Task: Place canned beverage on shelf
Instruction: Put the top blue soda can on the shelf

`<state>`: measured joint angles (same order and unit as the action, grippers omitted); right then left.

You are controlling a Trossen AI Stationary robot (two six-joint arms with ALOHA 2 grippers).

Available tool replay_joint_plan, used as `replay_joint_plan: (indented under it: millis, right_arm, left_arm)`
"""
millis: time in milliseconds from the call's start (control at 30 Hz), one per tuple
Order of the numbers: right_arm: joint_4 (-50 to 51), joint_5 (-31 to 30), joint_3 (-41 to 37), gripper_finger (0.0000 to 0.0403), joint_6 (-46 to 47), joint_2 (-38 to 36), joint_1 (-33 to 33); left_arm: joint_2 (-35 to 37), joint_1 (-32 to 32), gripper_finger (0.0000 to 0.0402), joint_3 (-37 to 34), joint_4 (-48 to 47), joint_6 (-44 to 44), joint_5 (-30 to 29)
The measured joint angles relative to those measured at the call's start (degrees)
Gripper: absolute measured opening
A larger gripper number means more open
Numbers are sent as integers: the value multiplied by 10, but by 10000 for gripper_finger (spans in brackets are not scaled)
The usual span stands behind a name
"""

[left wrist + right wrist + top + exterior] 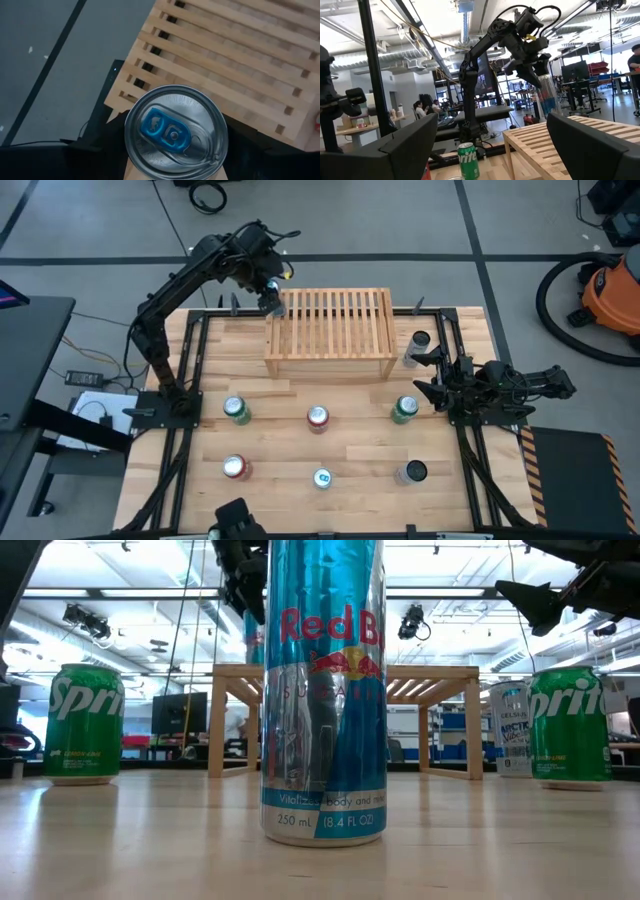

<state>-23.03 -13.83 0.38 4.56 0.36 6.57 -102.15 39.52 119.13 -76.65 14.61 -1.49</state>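
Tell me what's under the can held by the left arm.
The shelf's slatted corner and table edge lie under the can held in the left gripper. The can itself hides what's directly beneath.

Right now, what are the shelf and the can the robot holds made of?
The shelf looks like pale unfinished wood: grain shows on its slats. The can in the left gripper looks like shiny metal, probably aluminium, with a blue pull tab.

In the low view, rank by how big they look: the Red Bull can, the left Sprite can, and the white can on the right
1. Red Bull can, largest only because it stands nearest the camera.
2. Left Sprite can.
3. White can, slightly smaller and partly hidden.
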Motion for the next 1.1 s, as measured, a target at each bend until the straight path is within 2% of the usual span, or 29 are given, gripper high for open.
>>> replay_joint_plan:
  millis: [633, 933, 1100]
  right_arm:
    - [5, 0, 0, 387, 0, 0, 0]
    - [5, 0, 0, 387, 0, 0, 0]
    - [5, 0, 0, 387, 0, 0, 0]
  left_arm:
    - [-20, -5, 248, 1, 4, 4, 0]
    - [-21, -9, 275, -1, 27, 11, -2]
    - [-21, -8, 277, -1, 28, 11, -2]
